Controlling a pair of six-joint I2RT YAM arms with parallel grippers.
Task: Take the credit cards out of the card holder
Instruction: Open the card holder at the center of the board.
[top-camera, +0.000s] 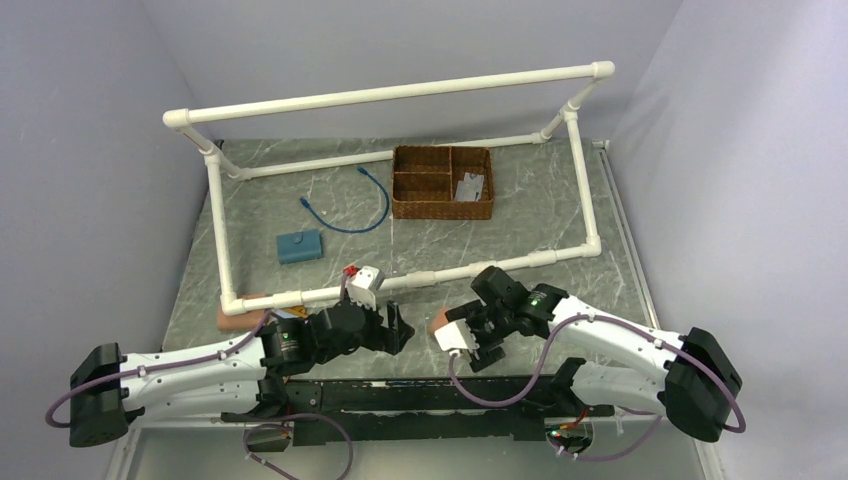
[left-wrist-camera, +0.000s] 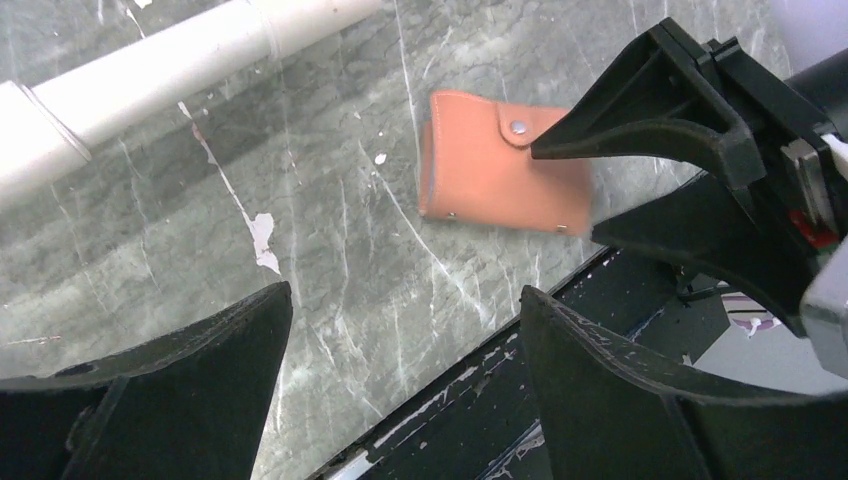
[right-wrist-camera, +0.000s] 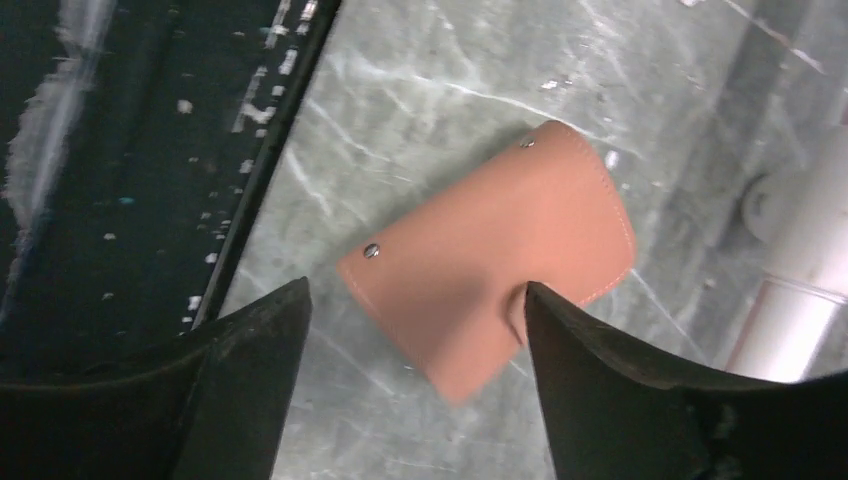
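Right wrist view: reddish-brown leather card holder (right-wrist-camera: 490, 240), flap closed, beneath spread-wide right tool (right-wrist-camera: 415, 288); left tool (left-wrist-camera: 405, 292) likewise spread

Showing smooth, matt reddish-brown leather on the card holder (right-wrist-camera: 490, 260), stitched along its edge and studded in shiny metal at nine and twelve o'clock. Looking like grey marbled stone on the table (left-wrist-camera: 330, 250), faintly glossy, scuffed and chipped white. Wearing matt black plastic on the left gripper (left-wrist-camera: 405, 292), smooth white plastic on the pipe frame (top-camera: 380, 95), rough woven brown wicker on the basket (top-camera: 440, 212).
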